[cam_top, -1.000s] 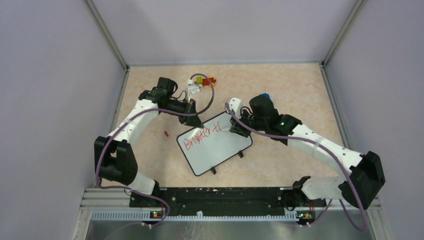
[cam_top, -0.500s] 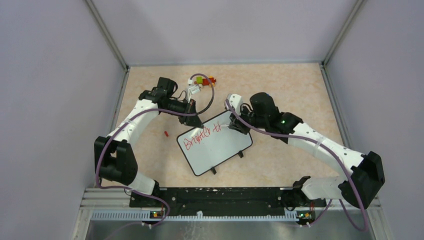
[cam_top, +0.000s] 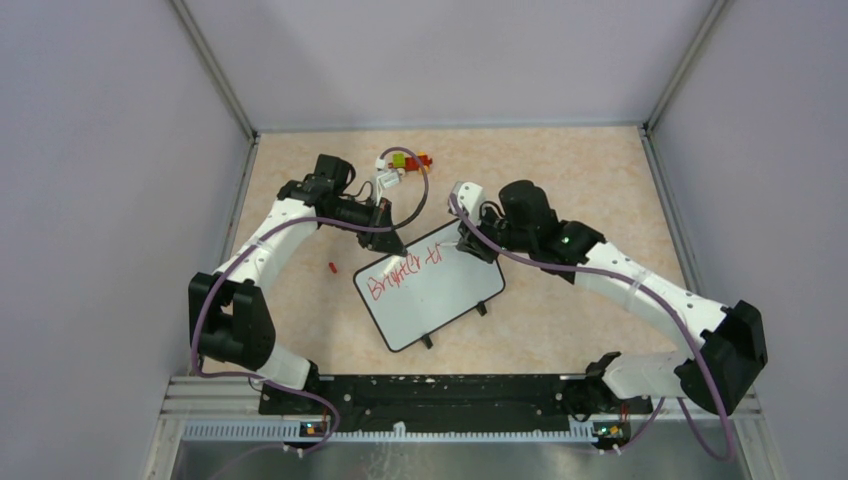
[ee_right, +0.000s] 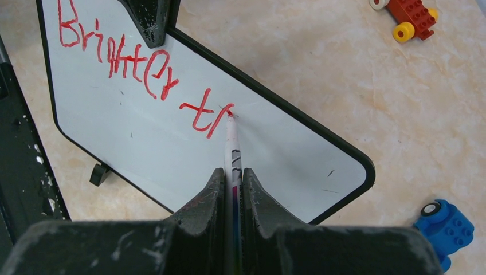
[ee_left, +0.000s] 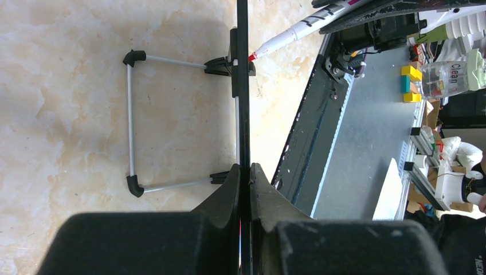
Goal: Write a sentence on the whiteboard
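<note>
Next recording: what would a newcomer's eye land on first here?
The unfinished red sentence, starting "Bright", runs across the whiteboard mid-table. The right hand pinches a marker with its tip on the rightmost stroke, while the left hand clamps the board's far edge.

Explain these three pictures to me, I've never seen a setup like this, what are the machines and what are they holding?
Two robot arms are bolted at the near edge of a table. One picture looks down from above; the other two come from a camera on each wrist. The left tool is shut on an edge of a small whiteboard, steadying it. The right tool is shut on a marker, its tip at the end of the red writing, roughly "Brighter t". Toy bricks and a small red piece lie on the table.
</note>
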You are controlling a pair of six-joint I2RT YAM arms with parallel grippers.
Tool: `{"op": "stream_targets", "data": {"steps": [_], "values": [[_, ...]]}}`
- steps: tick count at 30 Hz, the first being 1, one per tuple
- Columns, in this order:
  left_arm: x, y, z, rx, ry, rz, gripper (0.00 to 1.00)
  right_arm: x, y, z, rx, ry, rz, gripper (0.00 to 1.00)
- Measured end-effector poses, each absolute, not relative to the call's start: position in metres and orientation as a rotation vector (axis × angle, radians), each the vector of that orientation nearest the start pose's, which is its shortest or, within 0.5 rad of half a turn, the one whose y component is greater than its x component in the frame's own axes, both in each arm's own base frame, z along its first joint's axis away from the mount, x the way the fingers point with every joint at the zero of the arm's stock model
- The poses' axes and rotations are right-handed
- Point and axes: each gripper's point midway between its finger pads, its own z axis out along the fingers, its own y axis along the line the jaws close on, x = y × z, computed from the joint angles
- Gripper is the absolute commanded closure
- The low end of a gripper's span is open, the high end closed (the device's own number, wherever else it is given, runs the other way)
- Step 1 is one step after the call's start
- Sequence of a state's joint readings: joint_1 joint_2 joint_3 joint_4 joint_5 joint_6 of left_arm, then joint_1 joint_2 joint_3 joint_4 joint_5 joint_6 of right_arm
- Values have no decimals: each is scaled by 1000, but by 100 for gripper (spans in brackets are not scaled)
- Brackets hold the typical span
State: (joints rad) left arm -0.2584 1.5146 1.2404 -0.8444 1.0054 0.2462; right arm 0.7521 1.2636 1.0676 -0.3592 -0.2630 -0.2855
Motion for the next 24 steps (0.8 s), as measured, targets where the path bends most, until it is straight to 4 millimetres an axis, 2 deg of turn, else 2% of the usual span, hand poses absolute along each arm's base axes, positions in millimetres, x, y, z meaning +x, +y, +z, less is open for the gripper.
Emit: {"op": "stream_targets", "data": {"steps": [9,24], "values": [[252,-214,192,891,2244,-1320,100,257,279,212,-1191,1796,542,100],[252,-214,192,891,2244,-1321,100,239,270,185,-1243,1856,571,100]]}}
